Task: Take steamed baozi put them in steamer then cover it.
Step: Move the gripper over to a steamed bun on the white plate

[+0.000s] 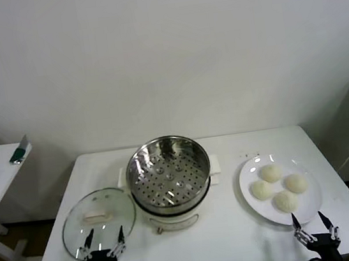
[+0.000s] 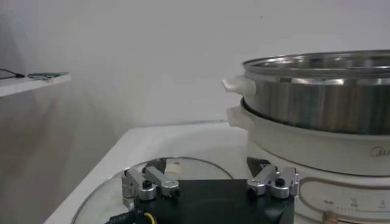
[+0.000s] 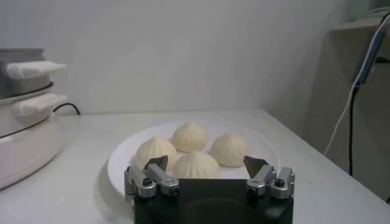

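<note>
Steel steamer (image 1: 169, 173) between cover (image 1: 98, 216) and plate (image 1: 253, 191) (both claws gaping, empty)

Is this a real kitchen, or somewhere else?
Probably a test room set up like a kitchen, not a real one. A steamer and a plate of baozi sit on a plain white table by a bare wall, with robot grippers at its near edge.

cover (image 1: 98, 221) left of steamer (image 1: 170, 177), baozi (image 1: 278, 187) right
</note>
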{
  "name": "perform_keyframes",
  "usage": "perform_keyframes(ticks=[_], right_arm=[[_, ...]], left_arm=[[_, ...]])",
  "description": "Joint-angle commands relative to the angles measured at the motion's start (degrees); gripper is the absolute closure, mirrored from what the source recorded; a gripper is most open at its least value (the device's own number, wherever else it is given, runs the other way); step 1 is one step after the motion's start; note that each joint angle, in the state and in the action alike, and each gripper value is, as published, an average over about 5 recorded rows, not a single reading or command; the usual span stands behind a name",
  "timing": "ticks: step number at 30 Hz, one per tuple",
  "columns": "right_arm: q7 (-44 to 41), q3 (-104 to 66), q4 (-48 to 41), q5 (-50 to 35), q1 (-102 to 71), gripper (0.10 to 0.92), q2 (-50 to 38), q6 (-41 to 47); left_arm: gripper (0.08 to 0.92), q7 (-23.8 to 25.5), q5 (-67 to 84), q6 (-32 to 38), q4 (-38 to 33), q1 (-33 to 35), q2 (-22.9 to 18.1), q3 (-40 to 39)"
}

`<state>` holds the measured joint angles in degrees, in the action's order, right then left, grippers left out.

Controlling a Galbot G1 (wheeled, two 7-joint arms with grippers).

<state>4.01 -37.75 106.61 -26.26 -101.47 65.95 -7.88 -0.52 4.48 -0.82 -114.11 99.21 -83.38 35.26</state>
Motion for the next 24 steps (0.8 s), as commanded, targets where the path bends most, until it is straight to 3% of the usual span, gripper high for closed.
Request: perform_keyframes(ticks=[1, 9, 16, 20, 24], right_arm=[[0.1, -0.3, 0.4, -0.2, 0.6, 0.203, 0.1, 2.5], [-2.8, -3.4, 5.4, 5.6, 13.9, 0.203, -7.4, 21.8], [-15.1, 4.8, -2.8, 7.8, 34.2, 0.203, -27.0, 33.7], [-26.8, 15.4, -9.5, 7.7, 45.7, 0.203, -38.7, 34.5], [-39.7, 35.0, -18.3, 10.1, 63.8, 0.203, -45.3, 29.7]], left_arm=[[0.177, 0.0, 0.0, 0.0, -0.2, 0.1, 0.0, 0.0], [0.177, 0.2, 0.3, 0.0, -0.8, 0.0, 0.3, -0.3], [0.177, 0.6, 0.6, 0.2, -1.1, -0.2, 0.9, -0.8], [0.177, 0.7, 0.8, 0.3, -1.2, -0.6, 1.2, -0.9], [0.177, 0.7, 1.0, 0.3, -1.1, -0.8, 1.3, -0.9]])
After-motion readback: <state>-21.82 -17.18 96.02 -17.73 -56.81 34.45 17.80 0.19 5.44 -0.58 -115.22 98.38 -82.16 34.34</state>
